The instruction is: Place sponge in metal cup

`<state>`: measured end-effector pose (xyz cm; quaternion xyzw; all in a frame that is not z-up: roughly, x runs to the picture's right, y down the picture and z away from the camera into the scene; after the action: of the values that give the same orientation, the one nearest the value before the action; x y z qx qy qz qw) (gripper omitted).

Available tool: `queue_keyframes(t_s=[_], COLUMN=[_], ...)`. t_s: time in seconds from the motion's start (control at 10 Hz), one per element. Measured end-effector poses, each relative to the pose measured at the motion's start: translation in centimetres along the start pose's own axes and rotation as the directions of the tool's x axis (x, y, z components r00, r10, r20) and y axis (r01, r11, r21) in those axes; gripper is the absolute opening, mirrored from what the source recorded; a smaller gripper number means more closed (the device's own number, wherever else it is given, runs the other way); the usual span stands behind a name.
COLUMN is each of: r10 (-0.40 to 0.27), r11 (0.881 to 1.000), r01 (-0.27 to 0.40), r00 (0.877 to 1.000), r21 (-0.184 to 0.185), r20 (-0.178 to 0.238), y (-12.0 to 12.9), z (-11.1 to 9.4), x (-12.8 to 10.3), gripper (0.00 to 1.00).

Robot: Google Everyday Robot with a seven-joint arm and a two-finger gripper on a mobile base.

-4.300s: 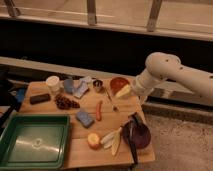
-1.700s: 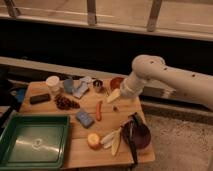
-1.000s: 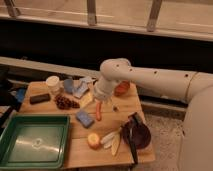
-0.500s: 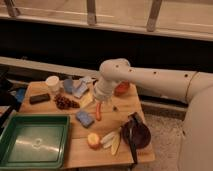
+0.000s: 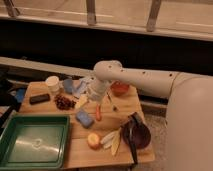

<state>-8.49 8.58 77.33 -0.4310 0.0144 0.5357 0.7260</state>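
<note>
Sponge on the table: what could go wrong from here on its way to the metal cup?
1. The sponge lies right beside the orange sausage-shaped piece; the open gripper, hanging just beyond them, might pinch or push that instead.
2. The metal cup does not show; if the arm hides it, it may get knocked.

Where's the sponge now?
In the camera view, the small mid-blue rectangular sponge lies mid-table, just left of the orange sausage-shaped piece, near the green tray; the tool hangs behind it.
</note>
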Motion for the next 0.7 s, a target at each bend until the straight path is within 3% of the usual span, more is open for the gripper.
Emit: queue_keyframes(t_s=[0.2,0.5,0.7], r10=[-0.028,-0.062,-0.060], r11=[0.999,0.996,0.996], r01=[0.027,0.057,0.056], r00=[0.999,0.996,0.997], r21=[-0.027,-0.072,-0.072], r20=[-0.029,-0.057,-0.056], y=[-0.1,0.5,0.5], z=[2.4,4.0,4.0], x=[-0.8,-1.2,-1.2], gripper=[0.80,0.80,0.80])
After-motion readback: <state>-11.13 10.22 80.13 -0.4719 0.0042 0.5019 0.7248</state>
